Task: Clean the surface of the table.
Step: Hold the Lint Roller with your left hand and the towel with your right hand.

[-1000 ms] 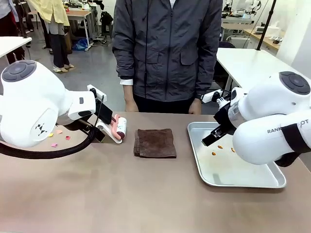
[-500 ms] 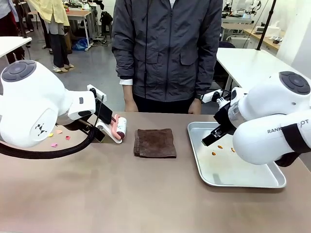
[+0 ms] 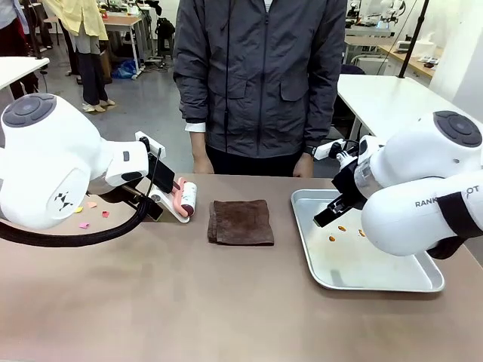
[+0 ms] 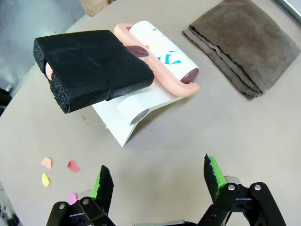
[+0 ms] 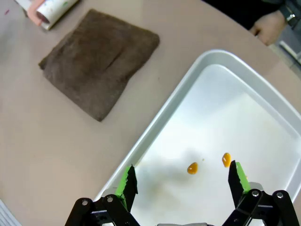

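The bench (image 3: 151,302) spreads across the whole foreground between the robot and the person (image 3: 260,83), its top a smooth, matte brownish-taupe sheet. Near its far middle lies a folded brown cloth (image 3: 241,222), roughly square, with a soft napped pile and layered edges. Just left of it rests a lint roller (image 4: 162,56): a white paper cylinder with teal marks in a rounded salmon-pink plastic frame, lying on a wedge-shaped white stand (image 4: 127,117). A coarse black foam block (image 4: 94,70), rectangular with a crumbly cut end, lies across the roller's handle side. 4 small paper scraps (image 4: 73,165), pink, red, peach and yellow, dot the bench nearby. On the right, a shiny rectangular steel tray (image 3: 377,271) with rounded corners and a raised rim holds small orange bits (image 5: 192,168). The left tool (image 4: 157,175) hangs above bare bench, jaws spread wide, holding nothing. The right tool (image 5: 182,179) hangs over the tray, jaws likewise wide and empty.
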Controlling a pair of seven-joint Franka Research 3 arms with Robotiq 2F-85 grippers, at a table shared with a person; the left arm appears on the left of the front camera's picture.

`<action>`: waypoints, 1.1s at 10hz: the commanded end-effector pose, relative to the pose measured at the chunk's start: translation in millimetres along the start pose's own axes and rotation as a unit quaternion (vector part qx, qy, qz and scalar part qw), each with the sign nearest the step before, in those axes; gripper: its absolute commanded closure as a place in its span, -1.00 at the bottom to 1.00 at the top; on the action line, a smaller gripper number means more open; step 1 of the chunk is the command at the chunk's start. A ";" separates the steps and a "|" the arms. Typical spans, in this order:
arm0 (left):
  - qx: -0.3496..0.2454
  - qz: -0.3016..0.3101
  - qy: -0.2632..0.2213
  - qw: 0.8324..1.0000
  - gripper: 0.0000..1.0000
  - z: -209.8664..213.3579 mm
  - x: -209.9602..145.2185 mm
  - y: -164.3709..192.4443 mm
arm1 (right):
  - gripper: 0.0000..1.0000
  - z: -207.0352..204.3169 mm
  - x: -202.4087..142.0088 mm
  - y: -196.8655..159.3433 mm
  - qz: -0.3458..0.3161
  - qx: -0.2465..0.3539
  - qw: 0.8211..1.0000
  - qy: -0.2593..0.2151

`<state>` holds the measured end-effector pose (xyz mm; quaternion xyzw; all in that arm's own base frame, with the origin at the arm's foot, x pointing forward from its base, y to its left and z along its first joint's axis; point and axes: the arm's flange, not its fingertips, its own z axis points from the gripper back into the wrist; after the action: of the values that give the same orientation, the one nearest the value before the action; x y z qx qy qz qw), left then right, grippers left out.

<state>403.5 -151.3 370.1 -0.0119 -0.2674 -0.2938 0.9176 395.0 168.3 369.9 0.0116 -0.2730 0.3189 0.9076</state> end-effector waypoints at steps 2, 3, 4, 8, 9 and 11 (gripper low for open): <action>0.000 0.000 0.000 1.000 -1.00 0.1 0.0 -0.1 | -1.00 0.1 0.1 0.0 0.000 0.000 1.000 0.000; 0.000 0.000 0.000 1.000 -1.00 0.1 0.0 -0.1 | -1.00 0.1 0.1 0.0 0.000 0.000 1.000 0.000; 0.000 0.000 0.000 1.000 -1.00 0.1 0.0 -0.1 | -1.00 0.1 0.1 0.0 0.000 0.000 1.000 0.000; -0.080 0.130 0.104 0.983 -1.00 47.5 4.5 -5.2 | -1.00 48.3 7.1 -6.6 -0.163 0.118 0.977 0.072; -0.100 0.180 0.157 0.966 -1.00 62.6 2.7 -3.5 | -1.00 65.6 7.1 -9.5 -0.194 0.165 0.964 0.081; -0.183 0.247 0.134 0.942 -1.00 93.2 -4.5 14.5 | -1.00 91.9 -3.7 -20.5 -0.241 0.236 0.939 0.068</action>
<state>360.2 -137.6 430.4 -0.1573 -0.0634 -0.1490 0.9742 357.2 151.9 442.9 0.2303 -0.1106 0.1762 0.9506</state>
